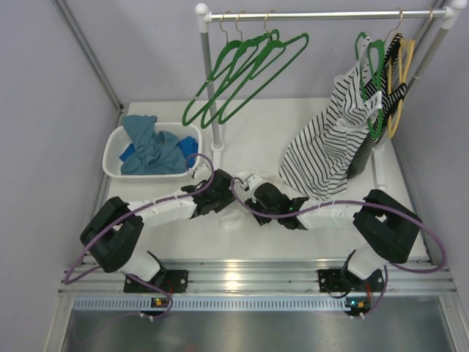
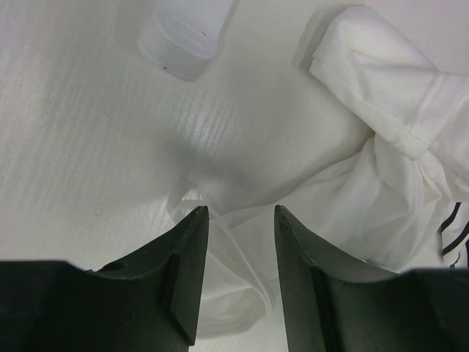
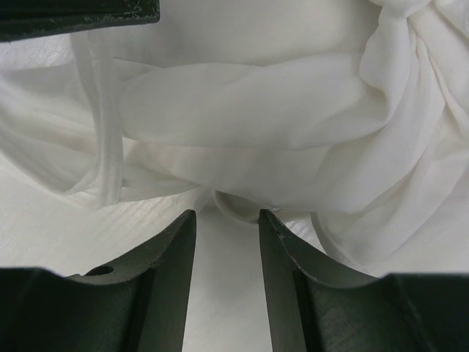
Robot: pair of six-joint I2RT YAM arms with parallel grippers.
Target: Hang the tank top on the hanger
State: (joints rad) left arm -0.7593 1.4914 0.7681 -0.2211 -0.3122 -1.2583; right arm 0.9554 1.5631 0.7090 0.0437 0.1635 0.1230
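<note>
Tank top (image 2: 352, 183) crumpled, grasp step: left gripper (image 2: 240, 220) and right gripper (image 3: 227, 220), jaws parted, seemingly straddle it; next, clamp and lift.

Basket (image 1: 112, 152) w/ blue clothes (image 1: 152, 147), striped top (image 1: 322, 158)

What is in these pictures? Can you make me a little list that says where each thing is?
Tank top: thin white sleeveless tank top, crumpled on the white table
Left pincer: open, cloth lying between its fingers
Right pincer: open, tips at the cloth's edge
Hangers: thin green triangular hangers, bare, on the metal rail
Striped top: black-and-white striped top, hanging at the rail's right
Basket: white plastic basket holding blue clothes
</note>
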